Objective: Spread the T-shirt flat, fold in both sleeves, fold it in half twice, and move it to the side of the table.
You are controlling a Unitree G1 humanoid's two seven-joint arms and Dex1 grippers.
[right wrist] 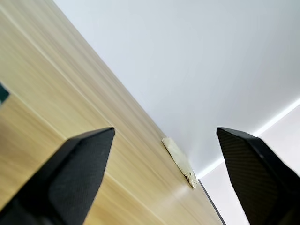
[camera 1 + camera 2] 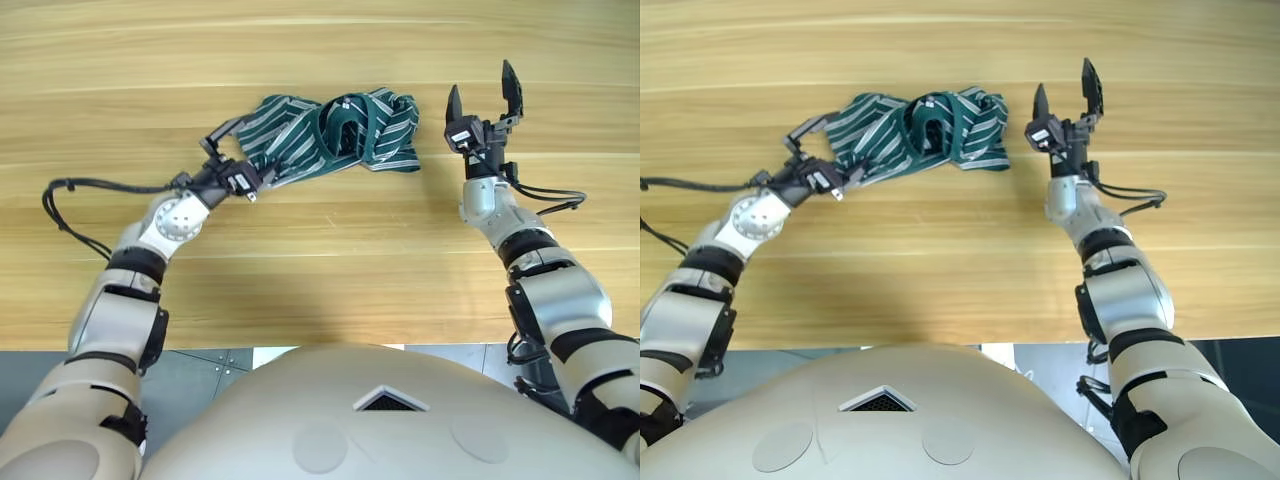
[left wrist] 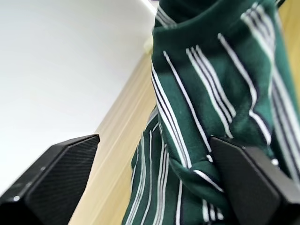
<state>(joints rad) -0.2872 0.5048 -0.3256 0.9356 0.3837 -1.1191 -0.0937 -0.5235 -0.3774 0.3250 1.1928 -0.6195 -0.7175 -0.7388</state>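
A dark green T-shirt [image 2: 335, 135] with white stripes lies crumpled in a heap on the wooden table [image 2: 320, 250]. My left gripper [image 2: 246, 153] is at the heap's left end, low over the table. It is open, and a fold of the striped cloth [image 3: 201, 93] hangs between its fingers, resting against one finger [image 3: 253, 183]. My right gripper [image 2: 482, 88] stands just right of the shirt, pointing away from me. It is open, apart from the cloth, with nothing between its fingers [image 1: 75, 173].
Bare wood stretches on all sides of the heap, widest toward the left and right. A small scrap of tan tape [image 1: 180, 161] sits at the table's far edge. Black cables trail off both forearms near the table surface.
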